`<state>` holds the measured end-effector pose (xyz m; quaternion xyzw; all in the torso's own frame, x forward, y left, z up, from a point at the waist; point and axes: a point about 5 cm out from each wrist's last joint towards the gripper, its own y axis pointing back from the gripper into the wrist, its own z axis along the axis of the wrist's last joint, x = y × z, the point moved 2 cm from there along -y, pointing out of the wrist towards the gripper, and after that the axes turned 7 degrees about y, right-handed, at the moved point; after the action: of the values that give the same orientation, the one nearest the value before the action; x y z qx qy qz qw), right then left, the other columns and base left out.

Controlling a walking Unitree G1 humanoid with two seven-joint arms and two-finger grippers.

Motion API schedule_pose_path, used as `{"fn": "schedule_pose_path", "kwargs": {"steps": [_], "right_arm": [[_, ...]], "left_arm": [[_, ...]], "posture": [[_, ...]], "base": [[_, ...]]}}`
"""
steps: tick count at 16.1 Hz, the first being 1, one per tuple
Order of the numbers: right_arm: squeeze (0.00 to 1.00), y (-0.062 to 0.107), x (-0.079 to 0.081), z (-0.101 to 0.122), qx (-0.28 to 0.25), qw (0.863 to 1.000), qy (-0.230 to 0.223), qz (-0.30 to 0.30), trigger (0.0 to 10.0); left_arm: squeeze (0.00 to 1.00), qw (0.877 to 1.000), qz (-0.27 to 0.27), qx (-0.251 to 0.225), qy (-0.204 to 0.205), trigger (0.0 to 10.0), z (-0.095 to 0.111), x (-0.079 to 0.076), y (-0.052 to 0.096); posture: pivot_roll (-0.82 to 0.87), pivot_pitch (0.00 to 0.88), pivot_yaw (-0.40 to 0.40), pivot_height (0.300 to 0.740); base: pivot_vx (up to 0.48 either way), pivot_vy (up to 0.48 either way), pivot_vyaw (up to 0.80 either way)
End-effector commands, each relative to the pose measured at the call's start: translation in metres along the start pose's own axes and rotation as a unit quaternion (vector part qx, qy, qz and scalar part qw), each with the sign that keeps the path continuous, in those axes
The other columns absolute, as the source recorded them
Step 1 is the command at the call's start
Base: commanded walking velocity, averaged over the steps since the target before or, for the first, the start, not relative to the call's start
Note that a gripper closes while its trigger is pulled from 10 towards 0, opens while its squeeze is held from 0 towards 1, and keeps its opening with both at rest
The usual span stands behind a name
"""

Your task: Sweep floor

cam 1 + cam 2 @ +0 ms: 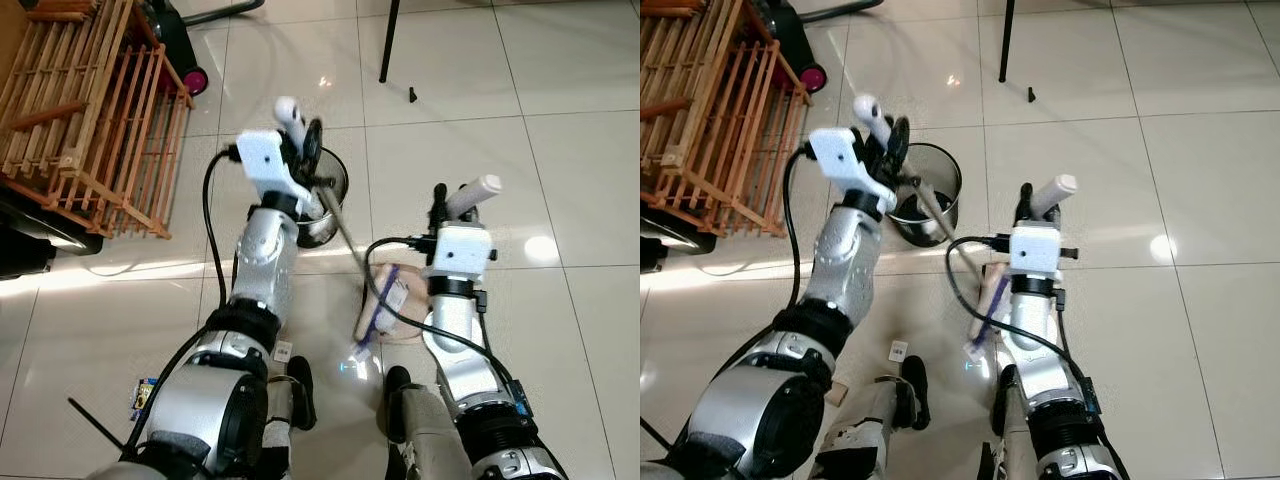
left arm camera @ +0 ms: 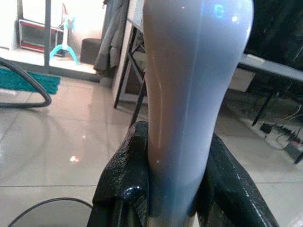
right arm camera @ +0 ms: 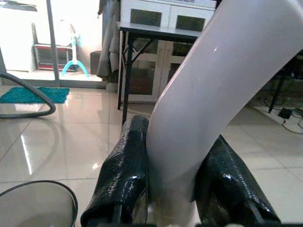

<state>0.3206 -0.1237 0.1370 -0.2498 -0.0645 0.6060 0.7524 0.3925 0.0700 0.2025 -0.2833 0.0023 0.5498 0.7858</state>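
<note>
The left gripper's (image 1: 305,140) black fingers (image 2: 124,184) clamp a smooth grey broom handle (image 2: 189,94) — above a round black mesh bin (image 1: 938,190). The right gripper (image 1: 1035,205) pinches a glossy white dustpan handle (image 3: 222,90); its beige pan (image 1: 395,300) rests on shiny floor tiles (image 1: 580,180).

Glossy tiled floor (image 1: 560,120), wooden rack (image 1: 90,120); possibly teal rug (image 3: 28,94)

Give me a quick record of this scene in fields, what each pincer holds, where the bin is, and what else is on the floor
left pincer: shut on the broom handle
right pincer: shut on the dustpan handle
dustpan: low on the tiled floor, below the right arm
bin: dark round bin, upright, just ahead of the left arm
wooden rack: far left
small black piece: on the tiles ahead
debris: small white card and coloured packet on the tiles
</note>
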Motion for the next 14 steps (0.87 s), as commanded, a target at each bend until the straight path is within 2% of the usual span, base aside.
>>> {"fn": "schedule_pose_path", "kwargs": {"steps": [1,3,6,7,9,10,11,12,13,14], "right_arm": [[0.0,0.015,0.004,-0.014,0.046,0.999,-0.022,0.005,10.0],[0.0,0.016,0.001,-0.017,0.049,0.999,-0.02,0.007,10.0],[0.0,0.016,-0.007,-0.021,0.054,0.998,-0.014,0.008,10.0],[0.0,0.015,-0.018,-0.025,0.06,0.998,-0.01,-0.001,10.0],[0.0,0.014,-0.029,-0.028,0.065,0.998,-0.005,-0.016,10.0],[0.0,0.013,-0.038,-0.03,0.067,0.997,-0.002,-0.03,10.0],[0.0,0.012,-0.041,-0.03,0.066,0.997,-0.003,-0.033,10.0],[0.0,0.009,-0.049,-0.03,0.065,0.997,-0.004,-0.044,10.0],[0.0,0.006,-0.056,-0.029,0.065,0.997,-0.004,-0.051,10.0],[0.0,0.005,-0.06,-0.03,0.069,0.996,-0.004,-0.058,10.0]], "left_arm": [[0.0,0.999,-0.018,-0.006,0.031,10.0,0.004,-0.008,-0.005],[0.0,0.998,-0.052,0.007,0.043,10.0,0.002,-0.018,-0.008],[0.0,0.994,-0.102,0.023,0.037,10.0,0.003,-0.028,-0.011],[0.0,0.991,-0.121,0.03,0.039,10.0,0.007,-0.027,-0.012],[0.0,0.99,-0.137,0.025,0.031,10.0,0.014,-0.024,-0.01],[0.0,0.986,-0.164,0.015,0.012,10.0,0.024,-0.023,-0.008],[0.0,0.985,-0.17,0.01,0.008,10.0,0.028,-0.022,-0.007],[0.0,0.982,-0.19,-0.001,0.002,10.0,0.042,-0.022,-0.006],[0.0,0.977,-0.213,0.002,-0.008,10.0,0.051,-0.022,0.0],[0.0,0.976,-0.219,0.02,-0.011,10.0,0.05,-0.019,0.007]], "posture": [[0.07,0.336,0.151,0.74],[0.06,0.315,0.153,0.74],[0.05,0.291,0.16,0.74],[0.03,0.263,0.165,0.74],[0.02,0.23,0.165,0.74],[0.02,0.222,0.163,0.74],[0.02,0.214,0.163,0.74],[0.03,0.2,0.158,0.74],[0.03,0.19,0.157,0.74],[0.03,0.181,0.154,0.74]], "base": [[0.0,0.0,0.0],[0.0,0.0,0.0],[0.0,0.0,0.0],[0.0,0.0,0.0],[0.0,0.0,0.0],[0.0,0.0,0.0],[0.0,0.0,0.0],[0.0,0.0,0.0],[0.0,0.0,0.0],[0.0,0.0,0.0]]}}
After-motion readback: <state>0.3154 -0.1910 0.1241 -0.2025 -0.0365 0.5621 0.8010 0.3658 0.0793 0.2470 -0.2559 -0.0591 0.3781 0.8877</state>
